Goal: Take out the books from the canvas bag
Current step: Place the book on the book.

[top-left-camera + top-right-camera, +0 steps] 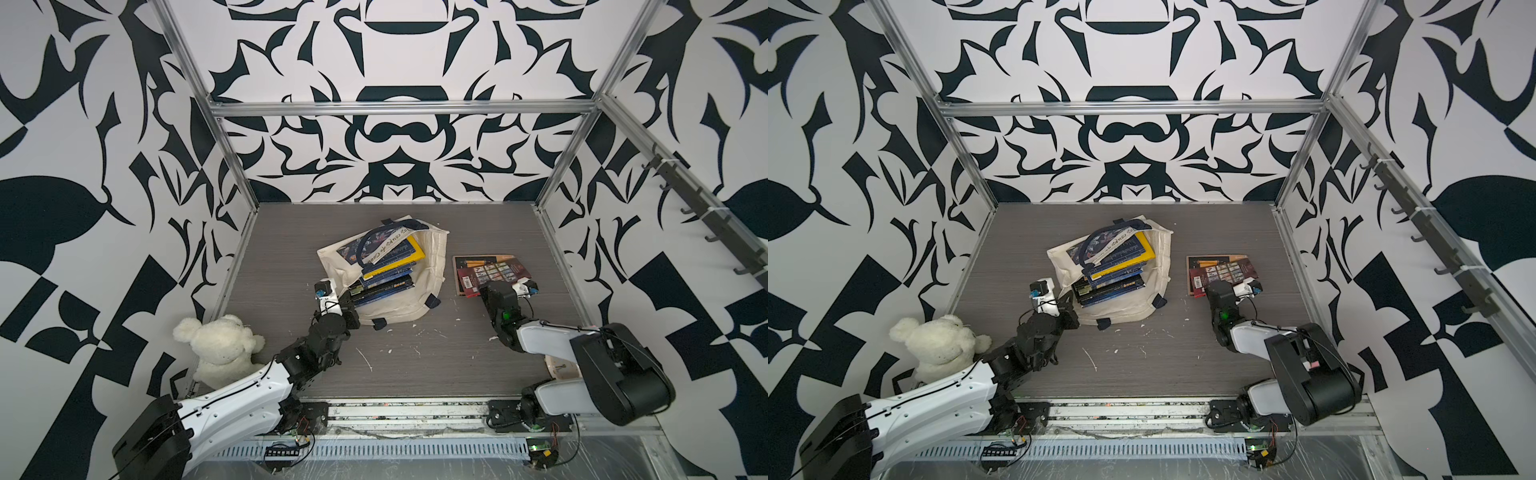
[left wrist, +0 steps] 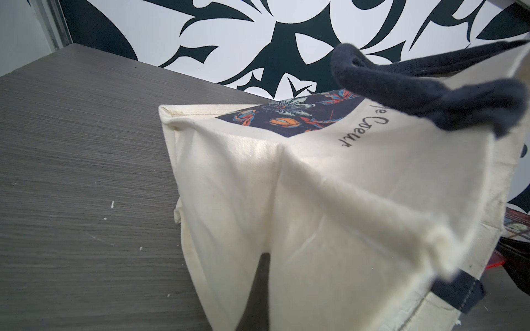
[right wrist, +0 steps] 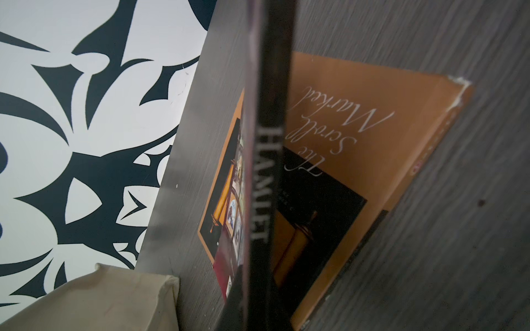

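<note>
Only two books are out, the red book point(image 1: 496, 272) clamped edge-on in the right end effector point(image 1: 480, 286) above an orange book point(image 3: 358, 114), while the left end effector point(image 1: 350, 294) pinches the bag point(image 1: 432, 270) beside the stack point(image 1: 384, 284) lying in its mouth.

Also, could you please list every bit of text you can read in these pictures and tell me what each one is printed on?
"HAMLET": on the spine of the dark book.
"The Scroll Marked": on the cover of the orange book.
"Coeur": in script on the canvas bag; the words before it are cut off in the left wrist view.
The spine lettering in the book stack is too small to read.
</note>
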Motion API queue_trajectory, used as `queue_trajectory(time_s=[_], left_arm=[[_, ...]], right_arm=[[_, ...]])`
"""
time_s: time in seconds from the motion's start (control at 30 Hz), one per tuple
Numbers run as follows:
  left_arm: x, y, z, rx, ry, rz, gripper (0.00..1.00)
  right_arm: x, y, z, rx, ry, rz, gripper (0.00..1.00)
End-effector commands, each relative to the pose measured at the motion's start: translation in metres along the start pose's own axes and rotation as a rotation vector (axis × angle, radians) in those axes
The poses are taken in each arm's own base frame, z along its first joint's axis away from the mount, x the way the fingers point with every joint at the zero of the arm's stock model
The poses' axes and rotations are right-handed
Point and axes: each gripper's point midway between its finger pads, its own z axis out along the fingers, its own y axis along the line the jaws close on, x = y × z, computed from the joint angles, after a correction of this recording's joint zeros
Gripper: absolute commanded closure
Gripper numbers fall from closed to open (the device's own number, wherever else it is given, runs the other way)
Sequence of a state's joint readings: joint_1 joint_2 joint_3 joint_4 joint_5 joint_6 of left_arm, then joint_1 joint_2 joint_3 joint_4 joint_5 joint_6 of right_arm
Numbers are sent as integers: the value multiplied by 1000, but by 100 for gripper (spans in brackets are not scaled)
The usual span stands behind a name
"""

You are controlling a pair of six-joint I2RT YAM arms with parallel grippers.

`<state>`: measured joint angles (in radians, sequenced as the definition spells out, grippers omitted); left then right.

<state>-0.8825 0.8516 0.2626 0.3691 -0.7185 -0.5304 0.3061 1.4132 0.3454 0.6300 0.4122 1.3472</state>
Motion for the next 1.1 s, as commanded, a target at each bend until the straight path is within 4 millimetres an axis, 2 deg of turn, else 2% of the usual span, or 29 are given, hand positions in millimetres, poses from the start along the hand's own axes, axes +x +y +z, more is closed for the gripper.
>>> queue_trajectory(time_s=[0.0, 0.13, 0.3, 0.43, 0.6, 0.7, 0.83, 0.97, 1.07], left_arm=[[-15, -4, -3, 19, -55, -45, 100], [-15, -4, -3, 21, -52, -43, 100], [-14, -4, -2, 19, -49, -39, 100], [-14, -4, -2, 19, -49, -39, 100], [-14, -5, -2, 20, -49, -39, 100], [-14, -5, -2, 21, -48, -39, 100], [-14, -5, -3, 24, -49, -41, 100], [-14, -5, -3, 25, -49, -41, 100], [-15, -5, -3, 27, -50, -42, 100]], right_arm=[[-10, 17, 9, -45, -44, 93, 100], [-7, 10, 21, -33, -33, 135, 99], [-3, 12, 27, -23, -21, 144, 88], [-1, 17, 27, -30, 2, 148, 70], [5, 10, 22, 9, 41, 153, 60], [4, 5, 17, 29, 42, 162, 50], [2, 7, 10, 29, 54, 158, 33], [3, 11, 0, 46, 87, 140, 21], [-3, 8, -12, 84, 88, 107, 5]])
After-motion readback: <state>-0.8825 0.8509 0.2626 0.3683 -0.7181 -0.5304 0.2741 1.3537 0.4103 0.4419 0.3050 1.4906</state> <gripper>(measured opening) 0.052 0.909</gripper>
